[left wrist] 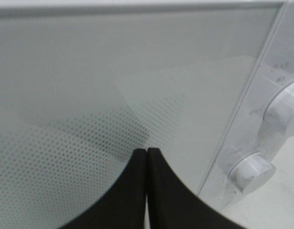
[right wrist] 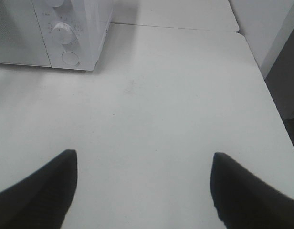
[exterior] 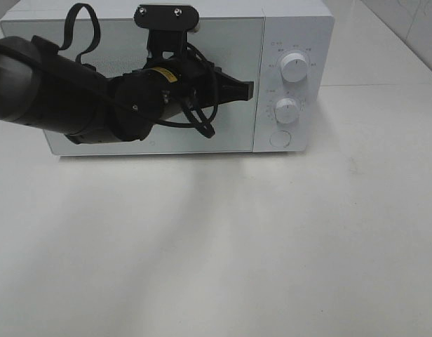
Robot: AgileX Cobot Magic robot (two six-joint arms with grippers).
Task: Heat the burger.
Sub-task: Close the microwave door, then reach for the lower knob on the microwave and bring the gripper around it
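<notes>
With its left claw (exterior: 248,88) shut and empty at the microwave (exterior: 300,28) and its closed door (exterior: 202,49), and its right claw (right wrist: 144,164) wide open and idle over the table (right wrist: 161,95), the robot seems due to turn a dial (exterior: 287,110) next; the burger, unseen, is presumably inside.

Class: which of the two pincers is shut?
The left pincer, tips pressed together before the microwave door; the right pincer gapes wide above the table.

The burger is not showing in any view.
The white microwave (exterior: 300,28) is standing with its grey, dotted door (exterior: 230,49) shut, and two round white knobs (exterior: 294,67) are sitting one above the other just beside the door.
</notes>
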